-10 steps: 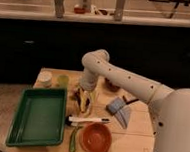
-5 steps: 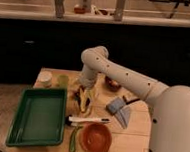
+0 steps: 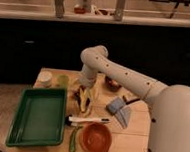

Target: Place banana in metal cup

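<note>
Leftmost on the wooden table (image 3: 133, 139) lies a green tray (image 3: 34, 116), a shallow rectangular bin that takes up the near left corner. Behind the tray, at the far left edge of the table, stands a small white cup (image 3: 45, 78), and just to its right stands a pale green cup (image 3: 63, 80); the two are close together but appear apart. Right of the tray, near the middle of the table, the gripper (image 3: 81, 95) hangs low over the surface, pointing down from the white arm (image 3: 119, 75), which curves in from the right. The banana (image 3: 88, 101) is at the gripper, its yellow, brown-patched length running roughly away from the camera, directly beside the dark gripper parts. Whether the gripper is clamped on the banana or merely against it cannot be told. Just in front of the banana a white utensil (image 3: 87, 121) with a dark end lies crosswise. Nearer the front edge, a slim green vegetable (image 3: 74, 139) lies next to an orange bowl (image 3: 95, 139), with the bowl on its right. Further right, a grey-blue cloth (image 3: 119, 109) lies under the arm. Behind it, near the far edge, sits a small dark bowl (image 3: 112, 83).
</note>
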Motion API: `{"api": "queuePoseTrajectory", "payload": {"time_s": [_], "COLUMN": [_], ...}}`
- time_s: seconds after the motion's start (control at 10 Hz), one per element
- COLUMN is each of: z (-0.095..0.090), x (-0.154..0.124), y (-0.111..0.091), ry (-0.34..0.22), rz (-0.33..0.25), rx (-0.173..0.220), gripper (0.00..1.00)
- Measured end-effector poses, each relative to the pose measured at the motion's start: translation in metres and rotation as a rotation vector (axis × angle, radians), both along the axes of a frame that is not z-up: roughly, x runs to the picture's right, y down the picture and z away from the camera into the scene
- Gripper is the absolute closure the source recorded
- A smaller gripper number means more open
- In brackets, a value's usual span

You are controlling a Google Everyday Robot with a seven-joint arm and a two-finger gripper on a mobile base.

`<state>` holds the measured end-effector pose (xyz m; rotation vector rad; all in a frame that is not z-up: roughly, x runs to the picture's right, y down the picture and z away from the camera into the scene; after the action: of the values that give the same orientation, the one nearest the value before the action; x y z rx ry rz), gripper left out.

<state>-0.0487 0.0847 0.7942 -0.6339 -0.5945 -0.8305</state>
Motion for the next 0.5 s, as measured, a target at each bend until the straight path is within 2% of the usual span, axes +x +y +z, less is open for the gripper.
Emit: {"api": "queuePoseTrajectory", "payload": {"time_s": [0.5], "z": [0.0005], "x": [0.0003], "y": [0.001], "ry": [0.0], "rz": [-0.001], "rx": [-0.002], "gripper": [0.2]}}
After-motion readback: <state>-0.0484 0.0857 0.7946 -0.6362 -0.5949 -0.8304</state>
